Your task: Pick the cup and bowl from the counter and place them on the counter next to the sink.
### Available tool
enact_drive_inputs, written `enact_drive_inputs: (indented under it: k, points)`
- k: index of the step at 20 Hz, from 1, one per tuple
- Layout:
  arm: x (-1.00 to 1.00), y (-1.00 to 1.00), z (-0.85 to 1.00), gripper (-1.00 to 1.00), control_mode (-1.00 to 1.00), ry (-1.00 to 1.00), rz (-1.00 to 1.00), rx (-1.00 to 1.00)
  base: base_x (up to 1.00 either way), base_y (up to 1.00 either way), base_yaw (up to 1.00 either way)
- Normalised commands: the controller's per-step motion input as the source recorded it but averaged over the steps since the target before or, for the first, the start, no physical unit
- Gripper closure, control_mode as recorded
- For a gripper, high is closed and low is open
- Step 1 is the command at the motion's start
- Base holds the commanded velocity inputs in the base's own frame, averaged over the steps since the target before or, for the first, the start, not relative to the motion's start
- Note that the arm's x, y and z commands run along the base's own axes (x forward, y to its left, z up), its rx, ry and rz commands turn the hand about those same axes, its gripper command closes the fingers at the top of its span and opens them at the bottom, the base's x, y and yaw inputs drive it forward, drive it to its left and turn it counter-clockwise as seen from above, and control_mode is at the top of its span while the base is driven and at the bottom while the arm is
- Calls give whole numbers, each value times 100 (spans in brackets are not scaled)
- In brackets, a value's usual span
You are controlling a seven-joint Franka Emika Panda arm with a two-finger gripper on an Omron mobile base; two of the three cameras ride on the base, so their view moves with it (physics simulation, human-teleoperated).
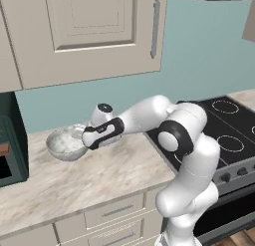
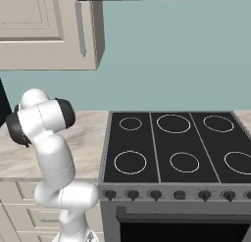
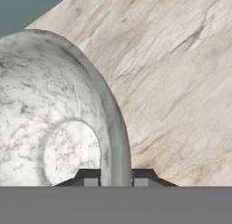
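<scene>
Bowl point(image 1: 63, 143) located on the counter point(image 1: 89, 178), near the back wall, left of the stove point(image 1: 224, 128). Arm extended leftward over the counter, hand lowered at the bowl's right rim. Gripper point(image 3: 116, 175) narrowed over that rim, one fingertip point(image 3: 90, 180) inside the bowl point(image 3: 54, 128) and the other outside; apparently clamped on the wall, though contact partly hidden at the frame edge. Bowl seated upright on the counter point(image 3: 181, 82). Stove point(image 2: 171, 143) bare.
</scene>
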Motion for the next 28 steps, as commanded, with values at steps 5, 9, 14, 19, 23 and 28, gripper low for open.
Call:
enact_drive_inputs:
  k: [5, 9, 14, 19, 23, 28]
  points:
    - [-5, -76, 3, 100, -100, 3, -9, 1, 0, 0, 0]
    - [-19, -88, 11, 100, -100, 2, -12, 2, 0, 0, 0]
    - [-26, -92, 22, 100, -100, 0, -7, 5, 0, 0, 0]
    - [-31, -79, 30, 100, -100, 0, -8, 9, 0, 0, 0]
    - [-33, -56, 43, 100, -100, 0, -10, 2, 0, 0, 0]
    - [-39, -57, 61, 100, -100, 6, -6, 0, 0, 0, 0]
